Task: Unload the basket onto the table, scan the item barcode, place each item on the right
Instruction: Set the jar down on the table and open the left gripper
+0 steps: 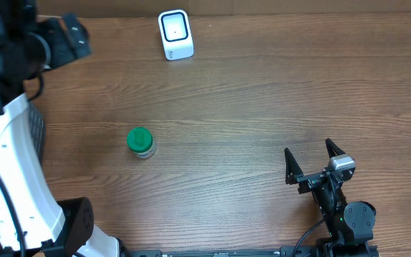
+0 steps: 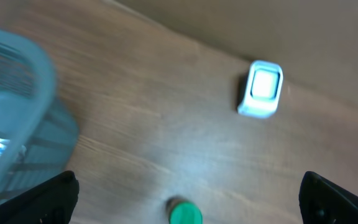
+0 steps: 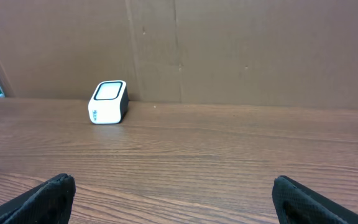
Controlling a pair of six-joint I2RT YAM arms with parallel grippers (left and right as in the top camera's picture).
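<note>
The item is a small bottle with a green cap (image 1: 140, 142), upright on the wooden table left of centre. It also shows blurred at the bottom edge of the left wrist view (image 2: 185, 213). A white barcode scanner (image 1: 175, 33) stands at the table's far edge, seen too from both wrists (image 2: 261, 88) (image 3: 109, 102). My left gripper (image 1: 77, 37) hovers high at the far left, open and empty (image 2: 190, 198), well away from the bottle. My right gripper (image 1: 310, 157) rests low near the front right, open with nothing between its fingers (image 3: 180, 200).
A grey-blue mesh basket (image 2: 17, 124) with some packaged goods inside sits at the table's left edge (image 1: 36, 132), partly behind the white left arm. A cardboard wall (image 3: 229, 50) backs the table behind the scanner.
</note>
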